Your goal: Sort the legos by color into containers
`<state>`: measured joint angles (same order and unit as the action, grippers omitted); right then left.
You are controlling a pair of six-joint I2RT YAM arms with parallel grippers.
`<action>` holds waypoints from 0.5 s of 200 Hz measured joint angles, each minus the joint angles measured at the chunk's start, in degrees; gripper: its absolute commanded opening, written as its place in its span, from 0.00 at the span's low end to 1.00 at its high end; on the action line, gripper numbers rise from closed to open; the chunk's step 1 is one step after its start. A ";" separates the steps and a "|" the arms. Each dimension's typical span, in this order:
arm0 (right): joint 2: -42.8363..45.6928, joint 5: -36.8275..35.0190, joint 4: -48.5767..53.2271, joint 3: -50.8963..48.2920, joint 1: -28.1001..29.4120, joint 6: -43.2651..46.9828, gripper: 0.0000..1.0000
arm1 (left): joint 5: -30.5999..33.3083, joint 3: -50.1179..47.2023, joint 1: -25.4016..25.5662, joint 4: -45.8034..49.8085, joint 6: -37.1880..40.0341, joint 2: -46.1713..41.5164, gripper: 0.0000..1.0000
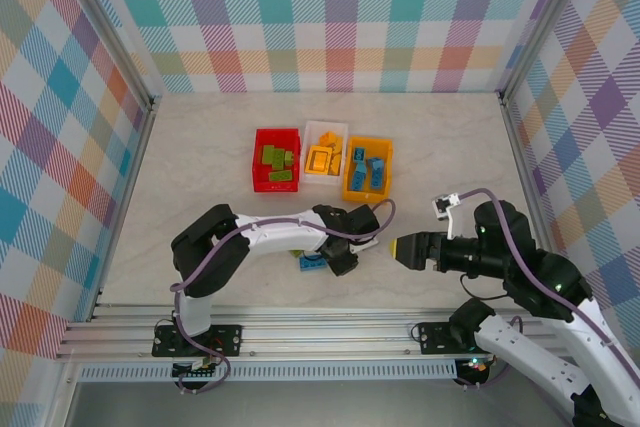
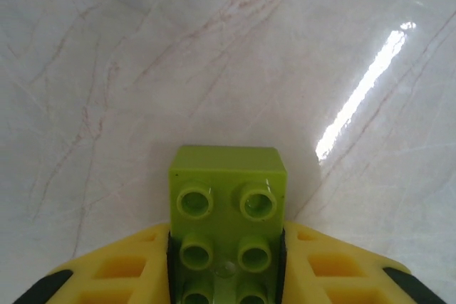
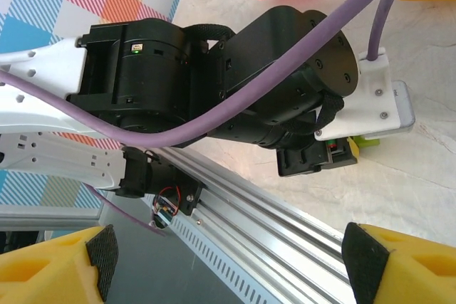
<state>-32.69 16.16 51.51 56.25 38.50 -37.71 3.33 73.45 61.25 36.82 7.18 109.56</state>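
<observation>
Near the front of the worktop (image 2: 142, 69), left hand (image 2: 226, 254) clamped on a lime green lego (image 2: 226, 197), studs up, right hand (image 3: 228, 265) spread wide, facing the left arm (image 3: 214, 83).

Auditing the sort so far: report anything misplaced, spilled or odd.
Nothing stands out. The red bin holds only green pieces, the white bin only orange-yellow ones, and the yellow bin only blue ones. One blue brick lies loose on the table, and the left jaws grip a green brick.
</observation>
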 measured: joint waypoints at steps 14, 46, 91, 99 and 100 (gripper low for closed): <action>-0.44 0.24 -0.09 0.00 0.00 0.22 0.83 | 0.87 -0.07 -0.31 -0.57 -0.74 -0.52 0.27; -5.99 2.12 -1.73 1.73 0.07 2.67 0.80 | 1.11 -0.13 -4.44 -1.14 -3.78 -6.23 0.27; -19.89 1.07 -9.49 3.89 4.72 8.63 0.79 | 0.87 2.80 -22.40 -0.70 -9.99 -14.29 0.28; -23.10 0.20 -11.10 4.55 6.01 9.62 0.79 | 1.38 4.09 -25.42 -0.66 -10.97 -14.08 0.28; -23.39 0.04 -11.28 4.61 6.14 9.73 0.79 | 1.42 4.22 -25.68 -0.61 -11.06 -14.05 0.28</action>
<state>-56.07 16.21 40.23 60.86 44.64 -27.99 4.75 77.67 35.57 36.21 -3.88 95.50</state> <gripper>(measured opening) 0.790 0.314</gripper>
